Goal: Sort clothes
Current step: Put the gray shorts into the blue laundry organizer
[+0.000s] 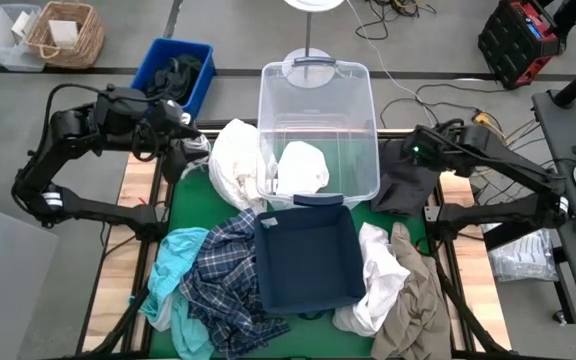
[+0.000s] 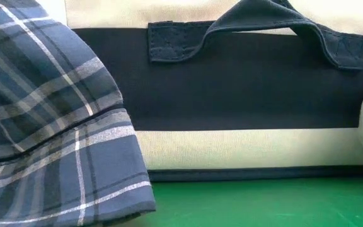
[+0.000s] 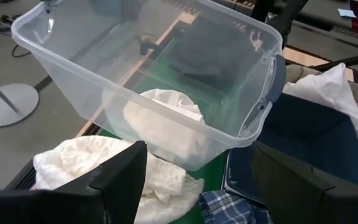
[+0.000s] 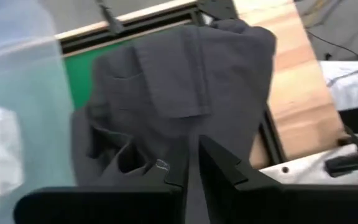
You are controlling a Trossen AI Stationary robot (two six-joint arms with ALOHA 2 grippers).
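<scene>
A black garment (image 1: pixel 403 185) lies at the table's right, beside a clear plastic bin (image 1: pixel 318 110) that holds a white garment (image 1: pixel 303 165). My right gripper (image 4: pixel 193 165) is empty and nearly shut above the black garment (image 4: pixel 185 81). My left gripper (image 3: pixel 197 180) hovers open over another white garment (image 1: pixel 233 160) left of the bin, touching nothing. Nearer the front lie a teal garment (image 1: pixel 173 262), a plaid one (image 1: pixel 218 285), a white one (image 1: pixel 380 275) and a khaki one (image 1: pixel 416 300). My right gripper holds nothing between its two fingers, slanting down from the table's right side. The black garment spreads slack beyond the fingers on the green mat and the wooden side strip.
A square navy fabric box (image 1: pixel 308 255) stands in the middle front; the low view shows its wall (image 2: pixel 232 94) close up beside the plaid cloth (image 2: pixel 43 126). Off the table at the far left are a blue crate (image 1: pixel 173 70) and a wicker basket (image 1: pixel 63 30).
</scene>
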